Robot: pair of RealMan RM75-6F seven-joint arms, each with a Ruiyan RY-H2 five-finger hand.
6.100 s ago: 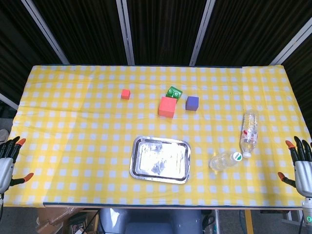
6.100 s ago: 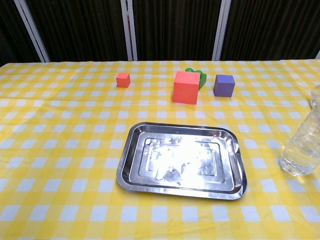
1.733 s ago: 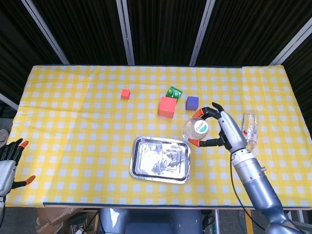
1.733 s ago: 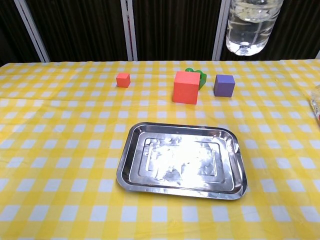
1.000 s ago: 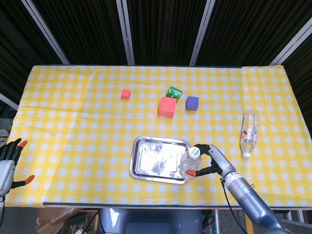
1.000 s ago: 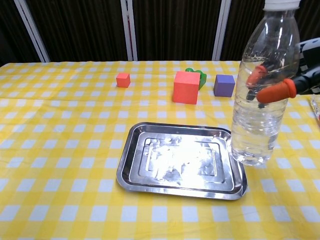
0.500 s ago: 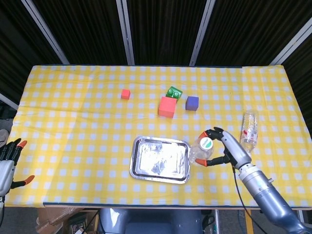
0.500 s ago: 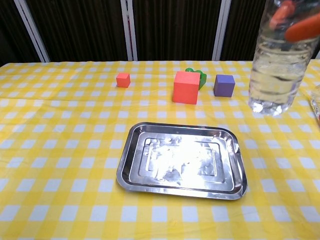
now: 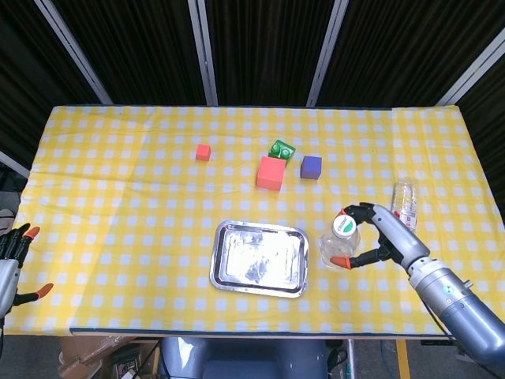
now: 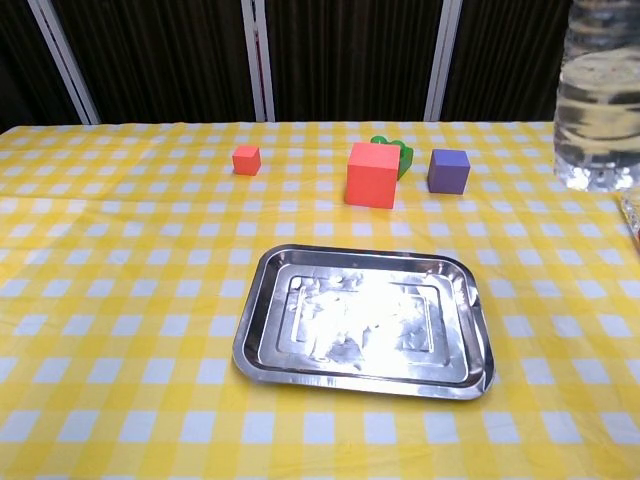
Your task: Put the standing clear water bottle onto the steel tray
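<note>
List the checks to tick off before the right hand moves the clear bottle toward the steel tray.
1. Grip: right hand holds the clear plastic water bottle with the green-marked white cap, fingers around its body: ok.
2. Bottle clear of the table: its base hangs above the cloth in the chest view: ok.
3. Bottle over the rectangular steel tray: it is to the tray's right, not above it: not ok.
4. Tray free of objects: ok.
5. Second clear bottle lying on the yellow checked tablecloth is out of the path: ok.
6. Left hand at the table's left edge, away from the tray: ok.
</note>
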